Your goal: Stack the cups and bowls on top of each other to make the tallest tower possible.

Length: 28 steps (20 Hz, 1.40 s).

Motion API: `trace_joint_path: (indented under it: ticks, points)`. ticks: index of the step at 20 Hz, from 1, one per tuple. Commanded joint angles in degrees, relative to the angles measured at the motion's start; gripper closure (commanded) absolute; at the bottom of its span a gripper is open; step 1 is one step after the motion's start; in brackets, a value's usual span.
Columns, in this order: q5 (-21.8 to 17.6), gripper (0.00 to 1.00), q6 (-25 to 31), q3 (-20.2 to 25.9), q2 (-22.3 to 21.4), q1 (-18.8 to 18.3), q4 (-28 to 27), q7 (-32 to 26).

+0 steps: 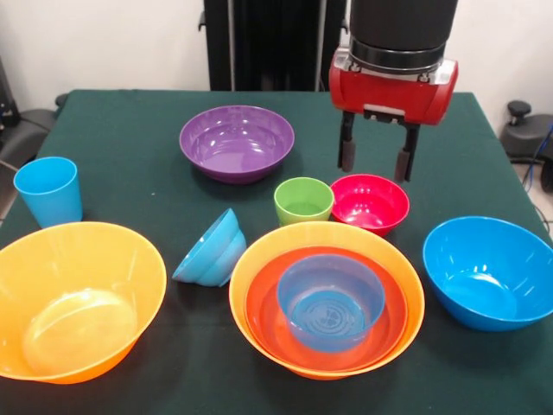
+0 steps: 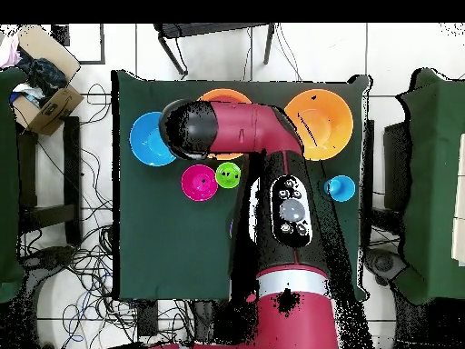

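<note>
Tool open high in front of pink-red bowl, green cup beside.

From overhead, you're losing the purple bowl completely under the arm, which is also covering half the stacked orange bowl.

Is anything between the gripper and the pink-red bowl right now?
Nothing visible. The open gripper hangs in front of and higher than the pink-red bowl, with only air between. The green cup stands close beside the bowl.
</note>
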Motion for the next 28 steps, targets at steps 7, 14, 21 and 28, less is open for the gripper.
trace_joint_path:
  ticks: [7, 14, 21, 28]
  points:
    - [-3.01, 0.0, -6.99, 2.23, 4.74, -2.62, 7.38, -0.64]
    - [-3.7, 0.0, -9.11, 1.86, 5.03, -2.3, 8.56, -0.11]
    - [-4.15, 0.0, -10.91, 1.19, 5.19, -1.55, 9.42, 0.56]
    - [-4.2, 0.0, -12.98, 1.58, 5.5, -1.76, 10.61, 0.37]
